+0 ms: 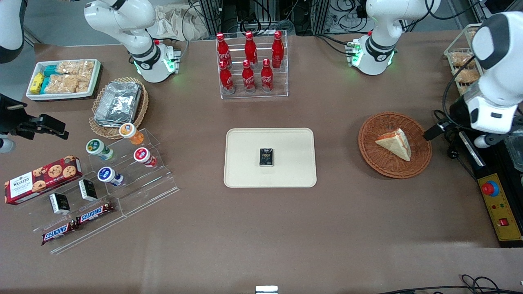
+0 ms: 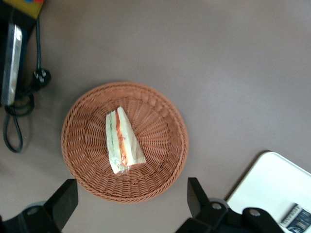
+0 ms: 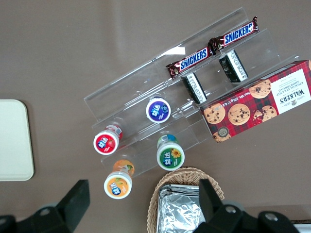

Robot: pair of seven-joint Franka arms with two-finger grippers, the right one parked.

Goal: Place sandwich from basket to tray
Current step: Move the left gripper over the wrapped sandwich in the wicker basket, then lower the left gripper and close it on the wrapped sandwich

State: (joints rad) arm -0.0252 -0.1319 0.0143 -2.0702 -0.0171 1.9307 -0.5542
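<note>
Currently the sandwich (image 1: 394, 143) is seen lying in the reddish-brown basket (image 1: 416, 163), its pale bread wedge resting on the woven floor, with the red-orange and green filling shown along the cut edge in the left wrist view (image 2: 122, 141). The basket (image 2: 87, 160) is set on the brown table (image 1: 261, 228), toward the working arm's end, and is kept well apart from the cream tray (image 1: 249, 171) at the middle of the table. A small black packet (image 1: 267, 157) is carried on the tray, near its centre; one corner of the tray (image 2: 267, 189) is also caught by the wrist camera. The left arm's gripper (image 2: 129, 206) is held above the basket, over the basket's rim, clear of the sandwich. Its two dark fingers (image 2: 197, 199) are spread wide, and nothing is held between them. In the front view the gripper itself is largely hidden by the white arm body beside the basket. A rack of red bottles (image 1: 250, 65) is placed farther from the front camera than the tray.
</note>
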